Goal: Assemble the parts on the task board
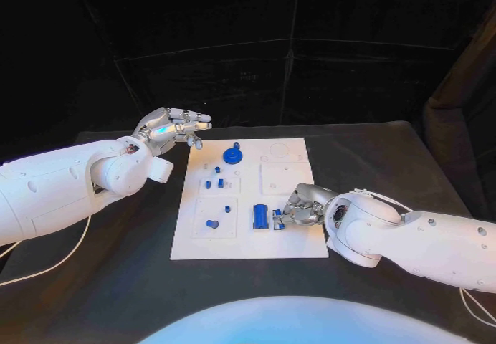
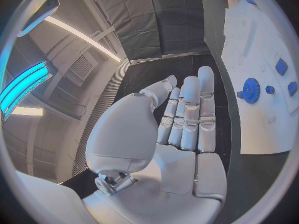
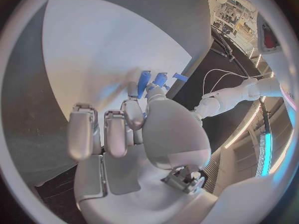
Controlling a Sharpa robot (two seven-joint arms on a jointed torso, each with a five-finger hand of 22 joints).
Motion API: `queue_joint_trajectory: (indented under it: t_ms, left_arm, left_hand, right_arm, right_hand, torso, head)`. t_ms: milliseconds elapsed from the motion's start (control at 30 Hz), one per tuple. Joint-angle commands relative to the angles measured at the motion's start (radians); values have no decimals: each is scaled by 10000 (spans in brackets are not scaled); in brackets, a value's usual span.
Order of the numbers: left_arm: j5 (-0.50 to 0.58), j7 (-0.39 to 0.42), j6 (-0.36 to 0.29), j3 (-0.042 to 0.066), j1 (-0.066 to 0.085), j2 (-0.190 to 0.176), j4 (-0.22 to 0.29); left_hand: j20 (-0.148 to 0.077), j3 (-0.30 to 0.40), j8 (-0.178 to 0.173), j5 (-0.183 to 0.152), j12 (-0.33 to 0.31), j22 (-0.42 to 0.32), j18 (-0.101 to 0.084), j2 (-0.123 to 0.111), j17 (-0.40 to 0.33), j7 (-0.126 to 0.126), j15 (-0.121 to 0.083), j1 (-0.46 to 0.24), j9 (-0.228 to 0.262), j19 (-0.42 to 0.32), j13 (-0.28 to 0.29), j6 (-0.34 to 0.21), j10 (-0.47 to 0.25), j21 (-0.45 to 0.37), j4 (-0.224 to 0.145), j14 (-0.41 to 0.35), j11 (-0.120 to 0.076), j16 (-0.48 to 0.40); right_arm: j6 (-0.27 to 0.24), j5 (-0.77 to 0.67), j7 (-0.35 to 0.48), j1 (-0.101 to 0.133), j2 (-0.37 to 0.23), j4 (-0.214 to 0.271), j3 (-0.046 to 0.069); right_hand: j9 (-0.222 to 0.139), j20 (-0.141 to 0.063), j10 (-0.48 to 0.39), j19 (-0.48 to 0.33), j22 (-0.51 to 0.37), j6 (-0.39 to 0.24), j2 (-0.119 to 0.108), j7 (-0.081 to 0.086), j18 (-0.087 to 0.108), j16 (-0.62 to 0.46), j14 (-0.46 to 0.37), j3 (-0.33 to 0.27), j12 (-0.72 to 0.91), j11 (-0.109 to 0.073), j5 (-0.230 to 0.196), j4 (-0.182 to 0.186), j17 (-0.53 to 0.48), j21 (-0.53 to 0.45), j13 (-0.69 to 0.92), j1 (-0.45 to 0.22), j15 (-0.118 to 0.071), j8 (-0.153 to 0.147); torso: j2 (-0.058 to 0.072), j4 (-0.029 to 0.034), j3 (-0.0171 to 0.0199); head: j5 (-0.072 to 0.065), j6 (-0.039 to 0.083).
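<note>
The white task board (image 1: 248, 240) lies in the middle of the black table. On it I see a blue gear (image 1: 234, 155), small blue pegs (image 1: 214, 184), a blue piece (image 1: 212, 223) and a blue block (image 1: 261, 217). My right hand (image 1: 302, 206) reaches down onto the board's right side, fingers curled. Thumb and a finger pinch a small blue part (image 1: 279, 219) standing beside the block; that blue part (image 3: 160, 79) shows just past the thumb tip. My left hand (image 1: 170, 129) hovers above the board's far left corner, fingers straight, holding nothing. The gear (image 2: 251, 90) lies to the right of the left hand (image 2: 181, 129).
One raised white square seat (image 1: 285, 177) and a round recess (image 1: 279, 151) occupy the board's far right part. Bare black table (image 1: 393, 165) stretches on both sides of the board. A white cable (image 1: 41, 265) trails at the near left.
</note>
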Motion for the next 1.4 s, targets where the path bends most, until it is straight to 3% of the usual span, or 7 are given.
queue_joint_trajectory:
  t_ms: [33,433,733,933,1067,1200,1400]
  left_arm:
    - [37,32,130,10,17,-4,16]
    - [37,26,138,10,17,1,14]
    - [37,9,145,10,17,-3,6]
    - [37,-114,186,10,17,-2,-34]
    - [37,-124,169,10,17,1,-53]
    - [37,-113,154,10,16,13,-68]
    - [37,-111,152,10,16,24,-79]
  left_hand:
    - [-13,-57,36,10,65,-10,136,1,-9,13,28,9,-15,-78,-15,-61,-72,-55,23,-69,-11,-14]
    - [-13,-57,36,10,65,-10,136,1,-9,13,28,9,-15,-78,-15,-61,-72,-55,23,-69,-11,-14]
    - [-13,-59,40,11,69,-11,136,1,-13,14,28,14,-15,-77,-15,-68,-79,-55,18,-69,-11,-11]
    - [-13,-60,43,12,72,-11,137,4,-15,15,28,17,-16,-77,-16,-73,-85,-55,15,-70,-10,-9]
    - [-13,-60,43,12,72,-11,137,4,-15,15,28,17,-16,-77,-16,-73,-85,-55,15,-70,-10,-9]
    - [-13,-56,44,14,73,-11,138,8,-18,16,28,30,-17,-77,-16,-81,-94,-55,7,-72,-9,-7]
    - [-13,-56,44,14,73,-11,138,8,-18,16,28,30,-17,-77,-16,-81,-94,-55,7,-72,-9,-7]
  right_arm:
    - [65,-228,-240,13,39,-10,2]
    - [-98,-253,-201,14,141,-76,3]
    - [64,-247,-32,14,168,-29,3]
    - [41,-173,18,13,56,41,3]
    - [-7,-141,31,14,-9,76,3]
    - [-4,-168,20,14,-110,60,4]
    - [151,-218,125,16,-236,26,4]
  right_hand:
    - [13,-55,51,118,4,62,-40,4,-124,10,701,-1,11,17,-64,81,905,56,5,-136,-53,50]
    - [50,-75,61,115,-2,77,-97,16,-125,5,701,-193,-14,26,-326,320,909,46,33,-403,-57,50]
    - [148,-65,122,132,50,124,-4,8,-135,17,711,-683,58,28,-1760,624,945,68,161,-1033,-50,91]
    - [216,-75,179,143,81,171,225,-18,-139,46,724,-895,176,9,-1794,644,1001,83,288,-1455,-64,137]
    - [262,-80,187,144,90,168,306,-25,-140,48,725,-1134,173,5,-2099,648,1008,85,320,-1882,-69,154]
    - [277,-82,186,144,93,158,298,-27,-141,44,723,-1153,161,2,-2133,588,1003,87,325,-1801,-70,157]
    - [336,-94,170,144,107,100,159,-23,-143,32,719,-989,113,-1,-2333,-122,993,87,346,-601,-80,158]
  torso:
    - [2,-6,0]
    - [6,9,-3]
    - [3,-3,-2]
    - [4,-22,21]
    - [1,-17,4]
    - [-7,-2,2]
    - [-4,-3,-5]
  head:
    - [11,1]
    - [-4,-5]
    - [-5,-16]
    - [12,-18]
    - [-10,-16]
    - [-31,-6]
    - [-41,12]
